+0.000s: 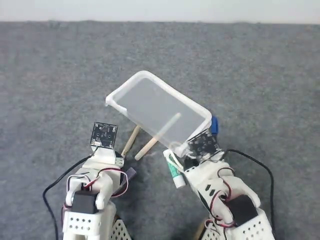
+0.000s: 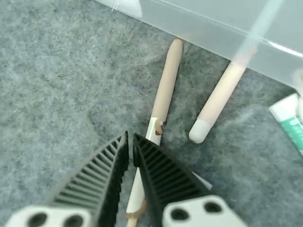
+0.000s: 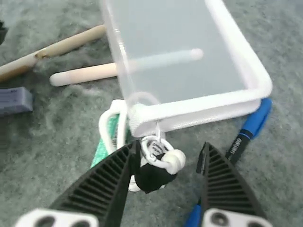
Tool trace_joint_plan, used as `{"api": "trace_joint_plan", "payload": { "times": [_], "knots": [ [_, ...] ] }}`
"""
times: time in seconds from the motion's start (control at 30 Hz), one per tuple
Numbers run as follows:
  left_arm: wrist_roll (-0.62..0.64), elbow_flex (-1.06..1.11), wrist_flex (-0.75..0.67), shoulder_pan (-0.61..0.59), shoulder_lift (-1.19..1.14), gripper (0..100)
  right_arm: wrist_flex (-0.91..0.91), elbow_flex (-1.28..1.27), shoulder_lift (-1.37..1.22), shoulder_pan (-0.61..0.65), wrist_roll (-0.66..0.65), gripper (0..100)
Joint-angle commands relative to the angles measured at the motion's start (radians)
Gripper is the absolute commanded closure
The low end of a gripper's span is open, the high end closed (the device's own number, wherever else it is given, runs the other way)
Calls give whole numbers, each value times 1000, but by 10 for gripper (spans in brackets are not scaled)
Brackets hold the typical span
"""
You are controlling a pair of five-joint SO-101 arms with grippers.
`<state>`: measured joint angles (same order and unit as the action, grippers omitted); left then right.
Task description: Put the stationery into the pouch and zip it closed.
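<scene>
A translucent pouch [image 1: 157,107] with a white rim lies mid-table. My right gripper [image 3: 169,146] is open at its near corner, the white zipper pull [image 3: 158,156] with its cord hanging between the fingers. A beige pen [image 2: 165,90] lies beside the pouch's edge, and my left gripper [image 2: 130,137] is shut just above its near end. A second beige pen [image 2: 218,101] with a white tip runs under or into the pouch; I cannot tell which. A green-and-white tube [image 1: 172,170] lies by the right gripper. A blue pen [image 3: 248,130] pokes out beyond the pouch corner.
A small dark grey block [image 1: 131,173] lies next to the left arm [image 1: 102,165]. The grey felt mat [image 1: 50,75] covers the whole table, with open room to the left, right and behind the pouch. Cables trail from both wrist cameras.
</scene>
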<state>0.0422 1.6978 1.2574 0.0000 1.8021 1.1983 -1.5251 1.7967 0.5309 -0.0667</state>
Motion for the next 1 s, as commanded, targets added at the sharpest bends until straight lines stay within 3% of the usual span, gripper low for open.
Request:
{"api": "trace_joint_plan", "payload": {
  "times": [0.0,0.37,0.57,0.97],
  "knots": [
    [-9,-13,-2,2,21,988,-16,14,5,-28,23,804],
    [-9,-13,-2,2,21,988,-10,9,4,-22,23,810],
    [-9,-13,-2,2,21,988,-18,8,4,-22,-60,935],
    [-8,-13,-2,2,21,988,-16,15,10,-28,-126,991]
  ]
}}
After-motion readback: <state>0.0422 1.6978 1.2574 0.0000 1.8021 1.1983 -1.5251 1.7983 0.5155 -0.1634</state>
